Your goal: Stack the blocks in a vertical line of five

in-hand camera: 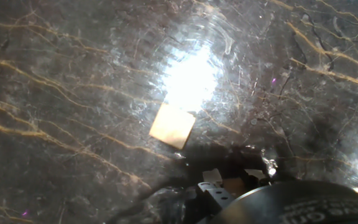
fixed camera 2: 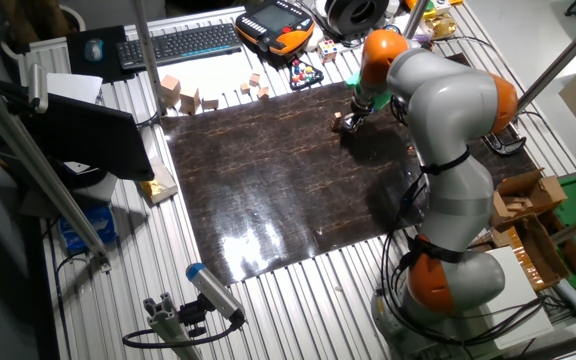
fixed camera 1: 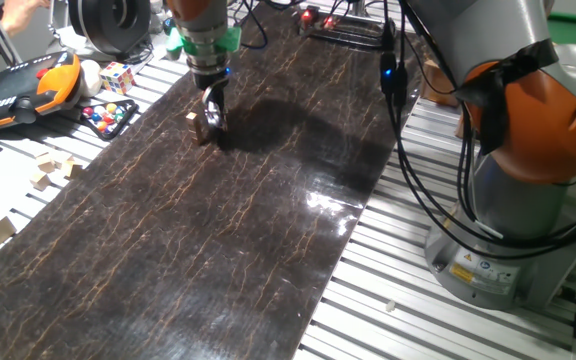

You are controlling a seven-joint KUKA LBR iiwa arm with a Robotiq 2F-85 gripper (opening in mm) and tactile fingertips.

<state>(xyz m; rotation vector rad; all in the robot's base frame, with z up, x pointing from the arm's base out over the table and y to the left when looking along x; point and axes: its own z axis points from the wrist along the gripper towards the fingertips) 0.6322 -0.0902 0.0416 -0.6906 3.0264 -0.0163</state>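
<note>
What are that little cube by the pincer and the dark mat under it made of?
The little cube looks like plain unfinished wood: pale tan, matte. The mat looks like glossy marble-patterned sheet, maybe vinyl: dark with golden veins and bright glare.

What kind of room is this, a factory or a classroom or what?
Most likely a robotics research lab. A grey and orange robot arm stands at a slatted aluminium table, with an orange handheld control pendant and a keyboard close by, and small wooden blocks scattered for practice.
</note>
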